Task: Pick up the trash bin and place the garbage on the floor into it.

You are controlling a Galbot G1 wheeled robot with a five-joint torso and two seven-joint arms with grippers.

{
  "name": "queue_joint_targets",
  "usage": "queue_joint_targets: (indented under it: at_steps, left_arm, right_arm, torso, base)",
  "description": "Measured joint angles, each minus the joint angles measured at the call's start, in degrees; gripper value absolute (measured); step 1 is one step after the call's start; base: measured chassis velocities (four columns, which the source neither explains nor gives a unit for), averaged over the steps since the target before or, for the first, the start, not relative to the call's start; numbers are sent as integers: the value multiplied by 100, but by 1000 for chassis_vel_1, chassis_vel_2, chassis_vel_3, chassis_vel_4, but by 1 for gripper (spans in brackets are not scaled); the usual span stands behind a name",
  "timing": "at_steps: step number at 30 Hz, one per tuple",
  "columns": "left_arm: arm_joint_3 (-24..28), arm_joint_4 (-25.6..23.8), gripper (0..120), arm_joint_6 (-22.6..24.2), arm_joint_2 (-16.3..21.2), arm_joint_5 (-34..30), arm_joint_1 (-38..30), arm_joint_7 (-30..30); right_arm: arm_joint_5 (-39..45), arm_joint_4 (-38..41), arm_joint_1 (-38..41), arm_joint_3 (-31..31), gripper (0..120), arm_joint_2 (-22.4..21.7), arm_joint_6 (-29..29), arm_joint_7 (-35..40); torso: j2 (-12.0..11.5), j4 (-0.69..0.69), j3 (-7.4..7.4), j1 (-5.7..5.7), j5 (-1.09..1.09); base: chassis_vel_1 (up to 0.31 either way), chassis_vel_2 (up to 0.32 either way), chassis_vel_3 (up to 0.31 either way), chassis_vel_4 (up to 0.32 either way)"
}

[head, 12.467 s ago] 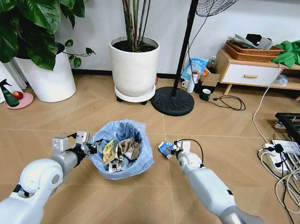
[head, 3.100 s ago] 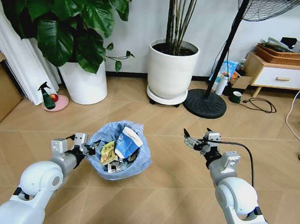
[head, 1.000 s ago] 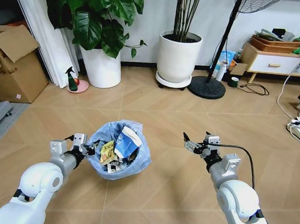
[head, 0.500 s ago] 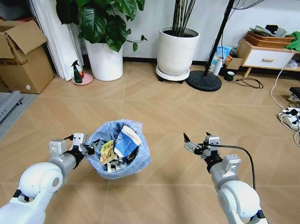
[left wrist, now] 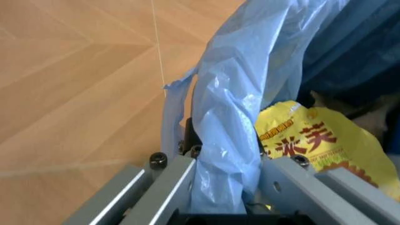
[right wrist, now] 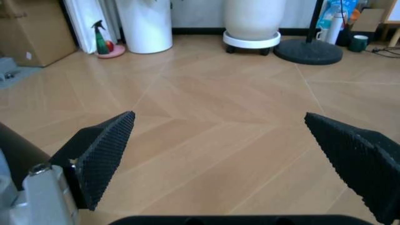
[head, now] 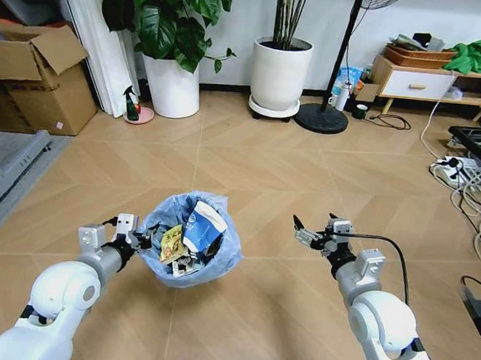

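Note:
The trash bin (head: 218, 257), lined with a crinkly light blue bag, hangs in front of me over the wooden floor (head: 250, 164). My left gripper (head: 140, 240) is shut on its rim; in the left wrist view the left gripper (left wrist: 228, 185) pinches the blue bag (left wrist: 231, 103). Garbage lies inside the bin: a blue-white packet (head: 204, 225), a yellow wrapper (head: 173, 243) and darker pieces. The yellow wrapper (left wrist: 312, 140) lies just past the clamped rim. My right gripper (head: 311, 233) stands open and empty to the right of the bin, its black pads (right wrist: 106, 150) wide apart above bare floor.
Two white plant pots (head: 280, 73) and a fan base (head: 320, 118) stand by the far wall. Cardboard boxes (head: 32, 80) are at the far left, with a spray bottle (head: 131, 105) nearby. Cables and a power strip (head: 458, 168) lie at the right, below a low cabinet (head: 415, 81).
The whole picture has shifted: pots, fan and cabinet sit farther off and boxes show at left. The blue-white packet once in my right gripper now lies in the bin. My left arm holds its pose; my right arm has risen.

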Motion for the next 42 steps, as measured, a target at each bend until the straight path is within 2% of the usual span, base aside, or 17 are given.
queue_joint_targets:
  at_steps: [17, 42]
  left_arm:
    - [9, -23, 0, -2, -3, -9, 32, 2]
    - [13, -7, 0, -20, -57, 6, 6, -21]
  right_arm:
    - [-125, -78, -12, -39, 100, 26, 131, -90]
    - [-104, -128, -21, -26, 100, -76, 151, -64]
  torso:
    - [0, 0, -1, -1, -1]
    - [0, 1, 0, 0, -1]
  base:
    - [135, -135, -146, 152]
    - [20, 27, -13, -19]
